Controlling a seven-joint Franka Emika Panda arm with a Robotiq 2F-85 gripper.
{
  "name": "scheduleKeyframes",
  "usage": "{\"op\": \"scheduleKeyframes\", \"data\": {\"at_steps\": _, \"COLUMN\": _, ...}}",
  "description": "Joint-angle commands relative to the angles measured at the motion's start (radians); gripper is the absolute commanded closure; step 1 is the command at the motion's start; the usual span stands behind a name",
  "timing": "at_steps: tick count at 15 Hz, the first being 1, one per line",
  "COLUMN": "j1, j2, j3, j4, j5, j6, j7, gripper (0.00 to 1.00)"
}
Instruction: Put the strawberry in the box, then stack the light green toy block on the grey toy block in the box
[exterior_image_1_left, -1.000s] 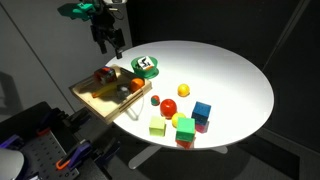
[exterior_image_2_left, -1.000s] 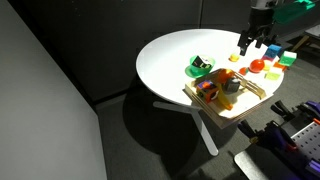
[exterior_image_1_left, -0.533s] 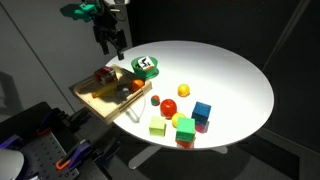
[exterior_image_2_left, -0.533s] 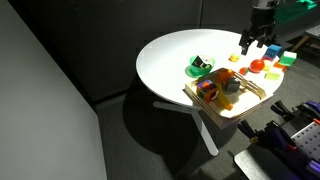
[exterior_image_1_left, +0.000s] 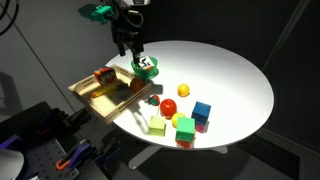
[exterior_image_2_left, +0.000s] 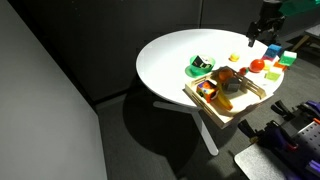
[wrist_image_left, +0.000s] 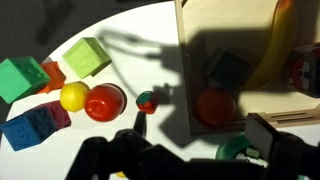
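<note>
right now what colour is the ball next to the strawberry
The ball is bright red, clearest in the wrist view.

The arm (exterior_image_1_left: 130, 6) reaches in from above, and the gripper (exterior_image_1_left: 134, 52) points straight down. In the wrist view its dark fingers (wrist_image_left: 118, 150) are spread wide apart.

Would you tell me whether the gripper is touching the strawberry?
Apart. In an exterior view the gripper hangs well above the table, while the strawberry lies on it, with clear space between.
</note>
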Motion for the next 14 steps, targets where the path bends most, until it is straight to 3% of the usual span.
{"op": "scheduleKeyframes", "data": {"at_steps": 1, "j1": -0.021, "j2": 0.083, "j3": -0.022, "j4": 0.064, "j5": 0.015, "j6": 0.038, "j7": 0.008, "gripper": 0.00}}
{"op": "scheduleKeyframes", "data": {"at_steps": 14, "j1": -0.055, "j2": 0.338, "j3": -0.053, "j4": 0.176, "j5": 0.055, "j6": 0.181, "j7": -0.020, "gripper": 0.00}}
